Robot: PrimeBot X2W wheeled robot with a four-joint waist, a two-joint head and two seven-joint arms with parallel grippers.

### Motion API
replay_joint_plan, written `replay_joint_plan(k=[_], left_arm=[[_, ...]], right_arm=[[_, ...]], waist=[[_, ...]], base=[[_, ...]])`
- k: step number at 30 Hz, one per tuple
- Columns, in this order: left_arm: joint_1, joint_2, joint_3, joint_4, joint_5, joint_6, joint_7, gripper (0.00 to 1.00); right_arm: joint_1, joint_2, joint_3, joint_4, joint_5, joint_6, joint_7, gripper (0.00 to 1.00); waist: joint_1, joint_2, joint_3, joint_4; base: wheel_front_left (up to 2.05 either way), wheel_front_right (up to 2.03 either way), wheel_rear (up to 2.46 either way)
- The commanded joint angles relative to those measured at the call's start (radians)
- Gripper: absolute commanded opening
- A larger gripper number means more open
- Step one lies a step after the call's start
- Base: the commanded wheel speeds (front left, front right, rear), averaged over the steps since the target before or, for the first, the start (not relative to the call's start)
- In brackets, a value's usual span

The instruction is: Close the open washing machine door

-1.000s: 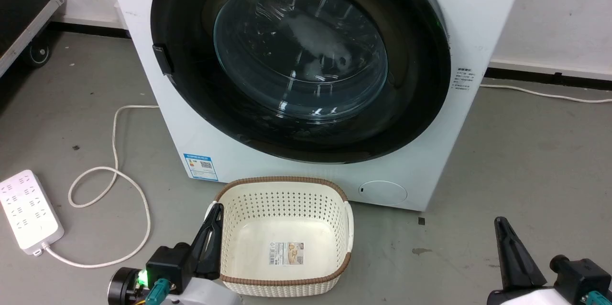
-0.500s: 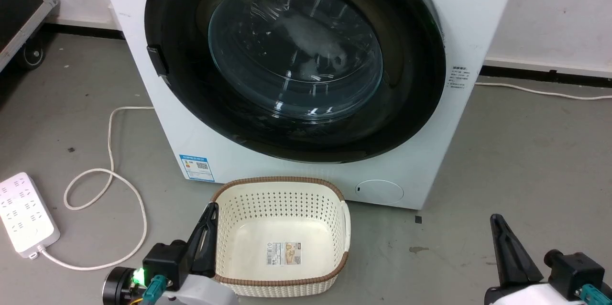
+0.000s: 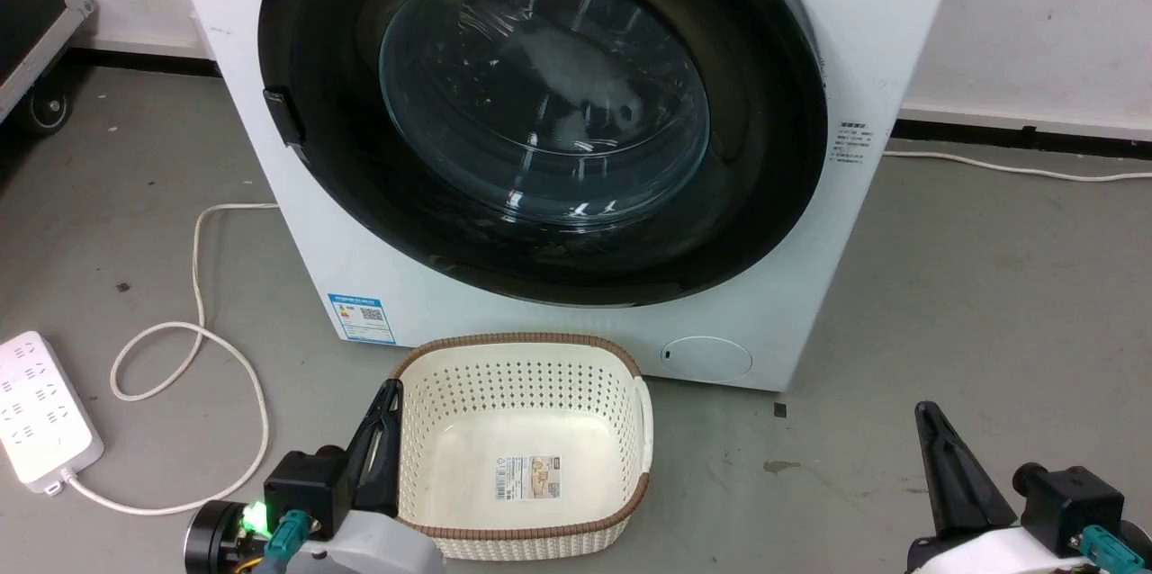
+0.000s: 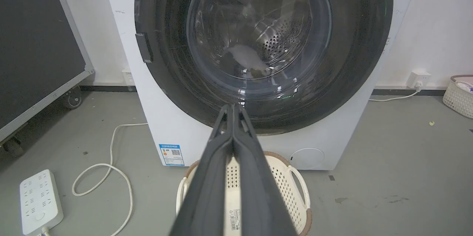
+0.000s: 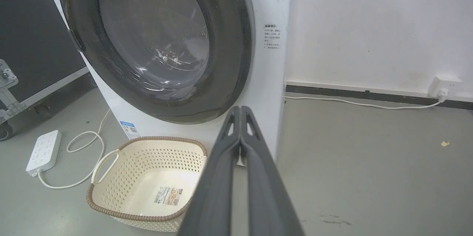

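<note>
Left pincer (image 4: 233,106) and right pincer (image 5: 240,108) closed, empty; left wrist view reveals drum (image 4: 281,40) through door (image 4: 166,80).

grey floor (image 3: 990,286), white wall (image 3: 1062,16), black wheeled case (image 4: 33,43) at left

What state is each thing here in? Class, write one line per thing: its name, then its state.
door: swung to against the machine, looks shut; latch cannot be told
basket: upright, empty
strip: no plugs in the sockets that show
wall socket: plug in it
left hand: shut, empty
right hand: shut, empty
</note>
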Motion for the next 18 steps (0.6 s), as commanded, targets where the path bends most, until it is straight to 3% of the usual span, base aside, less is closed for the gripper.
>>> replay_joint_plan(k=[1, 18], left_arm=[[-0.001, 0.0, 0.006, -0.008, 0.005, 0.006, 0.004, 0.0], [-0.002, -0.001, 0.028, -0.026, 0.021, 0.018, 0.045, 0.0]], right_arm=[[-0.022, 0.002, 0.002, -0.009, -0.011, 0.0, 0.005, 0.0], [-0.038, 0.003, 0.01, -0.02, -0.046, 0.001, 0.044, 0.0]], waist=[[0.0, 0.0, 0.0, -0.001], [0.0, 0.0, 0.002, -0.018]], base=[[0.0, 0.0, 0.0], [0.0, 0.0, 0.0]])
